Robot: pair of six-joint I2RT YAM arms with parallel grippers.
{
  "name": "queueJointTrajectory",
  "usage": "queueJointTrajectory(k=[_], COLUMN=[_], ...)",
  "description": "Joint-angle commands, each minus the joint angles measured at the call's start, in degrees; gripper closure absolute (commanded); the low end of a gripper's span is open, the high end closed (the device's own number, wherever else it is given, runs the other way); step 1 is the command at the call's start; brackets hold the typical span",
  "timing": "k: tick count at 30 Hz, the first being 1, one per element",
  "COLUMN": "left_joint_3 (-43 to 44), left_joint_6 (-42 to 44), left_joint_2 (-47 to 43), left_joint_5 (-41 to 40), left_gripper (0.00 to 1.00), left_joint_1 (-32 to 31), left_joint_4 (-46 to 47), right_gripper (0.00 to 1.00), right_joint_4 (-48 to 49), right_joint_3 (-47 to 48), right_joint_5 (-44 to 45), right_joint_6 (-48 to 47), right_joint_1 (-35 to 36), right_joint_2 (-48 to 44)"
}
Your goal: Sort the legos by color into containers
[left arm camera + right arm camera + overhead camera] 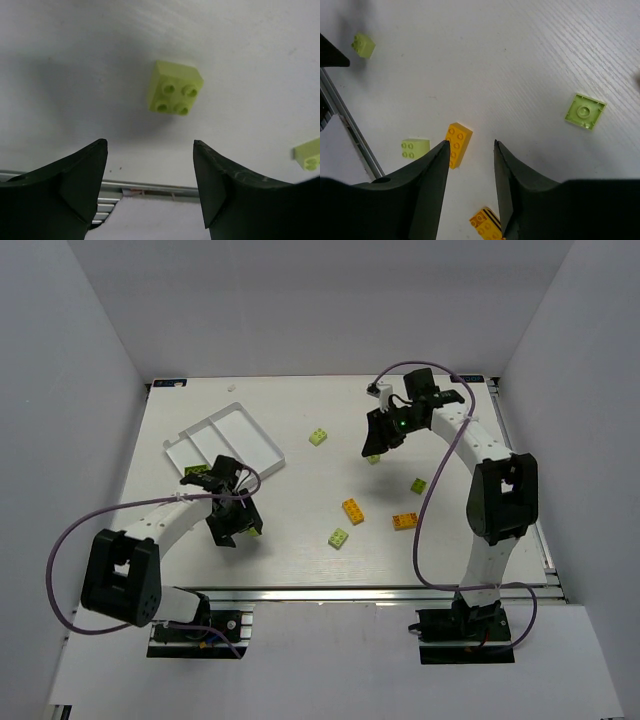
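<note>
table | white tray far-left | lime legos, orange legos scattered

Bright, even overhead light, soft shadow beside lime lego

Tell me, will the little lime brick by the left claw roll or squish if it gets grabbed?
The lime brick has flat sides and square corners, so it should slide, not roll, on the smooth table. It looks like hard plastic, so likely no squishing. It's tiny beside the open left claw, so it's probably light and might skid if nudged.
</note>
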Motion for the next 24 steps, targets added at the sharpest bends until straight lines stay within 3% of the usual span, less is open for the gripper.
queueJointTrajectory(k=[1,10,13,14,17,24], left_joint_3=[2.45,6.23,7.64,8.25,10.62,22.47], left_joint_6=[-0.80,1.04,1.22,1.31,1.40,3.85], left_joint_2=[3.42,12.74,13.54,13.37,11.88,12.82], left_joint_5=[-6.51,-12.23,-12.76,-12.76,-12.76,-15.82], left_gripper=[0.21,0.33,0.56,0.68,0.83,0.93], left_joint_1=[-2.40,-5.31,-5.92,-6.45,-6.45,-3.82], left_joint_4=[4.73,7.02,6.68,6.41,5.71,5.01], right_gripper=[0.53,0.53,0.54,0.54,0.57,0.57], right_joint_4=[-0.31,-0.58,-0.75,-0.84,-1.72,0.12], right_joint_3=[-0.92,-2.15,-2.33,-2.24,-2.50,-6.10], right_joint_5=[-2.91,-3.18,-3.27,-3.27,-3.01,0.95], right_joint_6=[-0.53,-0.80,-0.97,-1.23,-2.90,-7.82], right_joint_1=[-0.30,-2.23,-2.75,-2.76,-2.93,-2.76], right_joint_2=[-3.76,-5.60,-5.87,-5.96,-6.31,-8.59])
